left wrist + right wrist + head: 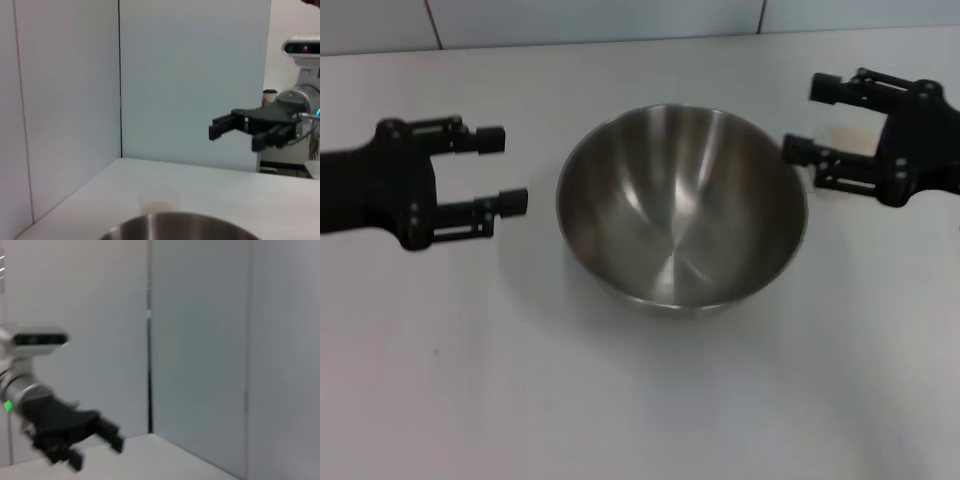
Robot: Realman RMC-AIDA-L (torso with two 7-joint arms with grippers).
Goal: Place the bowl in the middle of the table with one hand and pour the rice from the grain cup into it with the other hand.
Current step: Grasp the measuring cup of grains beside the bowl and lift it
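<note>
The steel bowl (pixel 680 215) stands upright and empty in the middle of the white table (pixel 620 410). My left gripper (pixel 506 171) hovers open and empty just left of the bowl. My right gripper (pixel 810 120) hovers open and empty at the bowl's right rim. The clear grain cup (pixel 850 138) stands on the table behind the right gripper's fingers, mostly hidden. In the left wrist view the cup (pixel 159 199) shows beyond the bowl's rim (pixel 175 225), with pale rice (pixel 159 204) in its bottom and the right gripper (pixel 233 138) above it. The right wrist view shows the left gripper (pixel 97 452).
Pale wall panels (pixel 620 20) close off the table's far edge. The right arm's wrist camera and a paper cup (pixel 270 95) show in the background of the left wrist view.
</note>
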